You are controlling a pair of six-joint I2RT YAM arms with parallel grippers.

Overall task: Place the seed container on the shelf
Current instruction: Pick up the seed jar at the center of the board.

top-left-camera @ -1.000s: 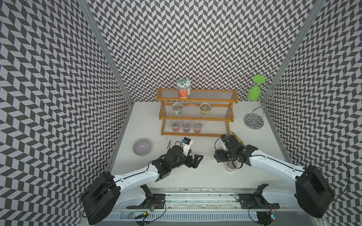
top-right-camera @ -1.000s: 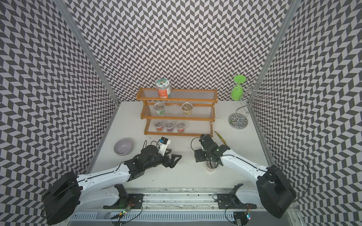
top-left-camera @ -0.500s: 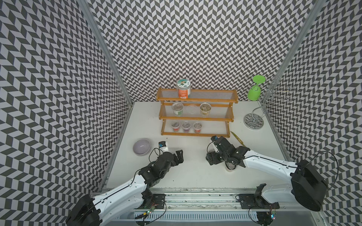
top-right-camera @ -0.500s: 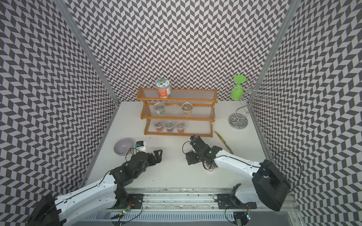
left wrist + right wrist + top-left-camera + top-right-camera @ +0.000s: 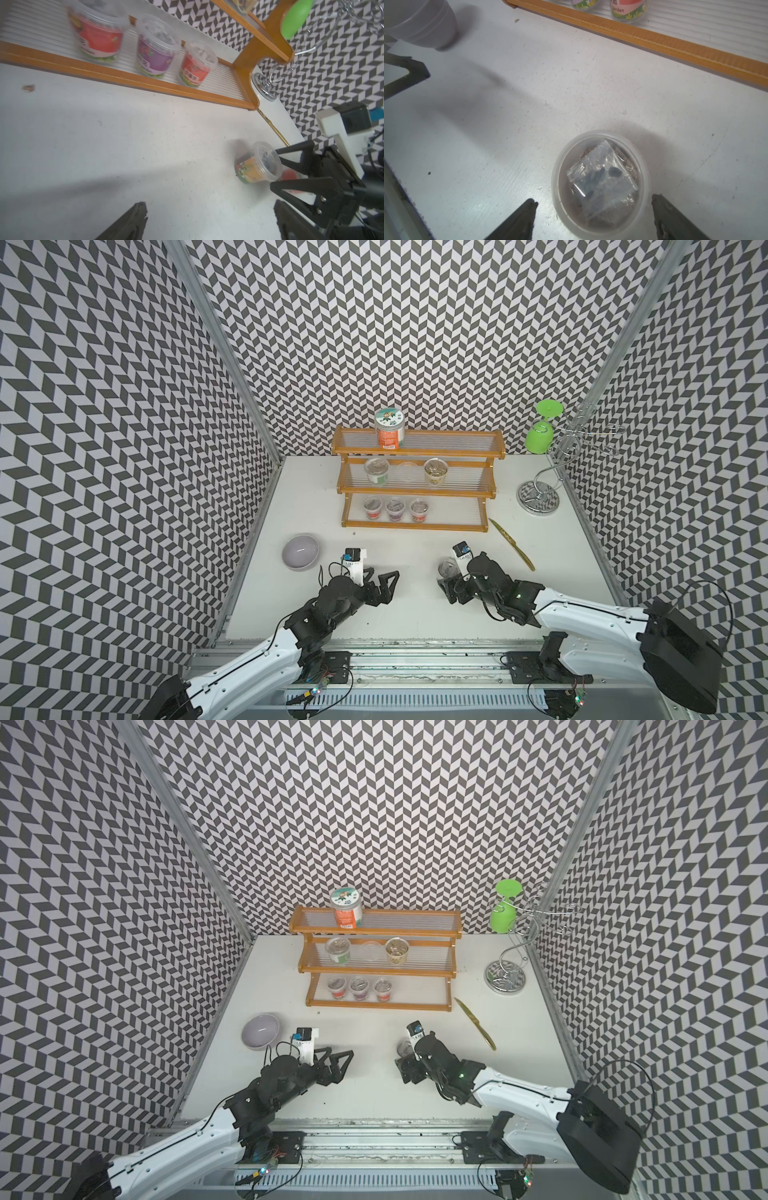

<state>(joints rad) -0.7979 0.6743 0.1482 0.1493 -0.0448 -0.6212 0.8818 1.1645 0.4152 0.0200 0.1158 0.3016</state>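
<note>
Orange-labelled clear plastic seed container (image 5: 257,164) sits before the three-tier wooden shelf (image 5: 415,525), not yet lifted; the spread right pincer (image 5: 593,202) straddles it.

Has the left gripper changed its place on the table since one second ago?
Yes. In a top view the left gripper, jaws open, is now closer to the lavender bowl, which has not moved, than it was one second ago.
</note>
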